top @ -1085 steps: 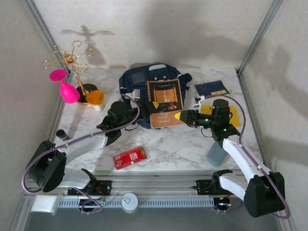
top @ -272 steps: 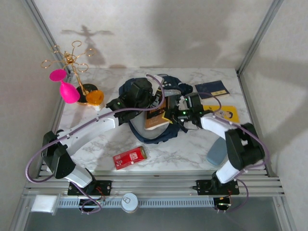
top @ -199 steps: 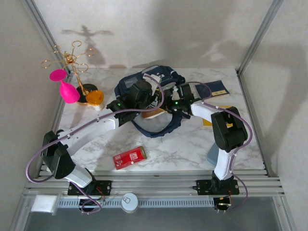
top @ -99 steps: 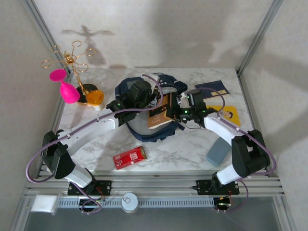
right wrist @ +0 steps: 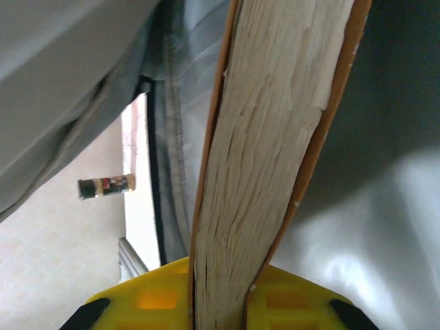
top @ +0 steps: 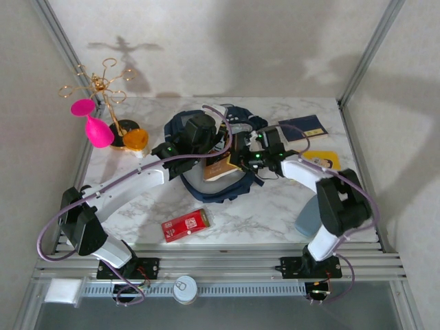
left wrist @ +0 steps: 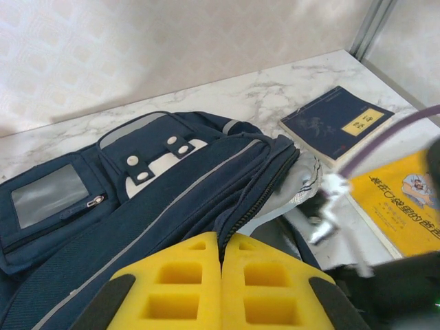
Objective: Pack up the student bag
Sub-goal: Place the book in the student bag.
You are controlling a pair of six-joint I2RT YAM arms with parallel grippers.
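Note:
The navy student bag (top: 206,189) lies at mid-table with its main zip open. My left gripper (top: 218,144) is shut on the zip edge of the student bag (left wrist: 137,199); in the left wrist view the left gripper (left wrist: 221,247) pinches that edge and holds the mouth up. From the right, my right gripper (top: 239,159) is shut on a brown-covered book (top: 218,168), which sits partly inside the opening. In the right wrist view the right gripper (right wrist: 220,306) clamps the book (right wrist: 275,137) by its page edge, with the bag's grey lining (right wrist: 371,206) around it.
A navy book (top: 302,127) and a yellow book (top: 323,159) lie right of the bag. A red box (top: 185,225) is near the front, a grey-blue case (top: 307,218) front right. A gold stand (top: 103,86), pink item (top: 96,127) and orange item (top: 135,139) are back left. A small bottle (right wrist: 106,185) stands left of the bag.
My right gripper has shifted the book in the bag's mouth, tipping it up half a second ago and now lowering it deeper. My left gripper has taken hold of the zip edge.

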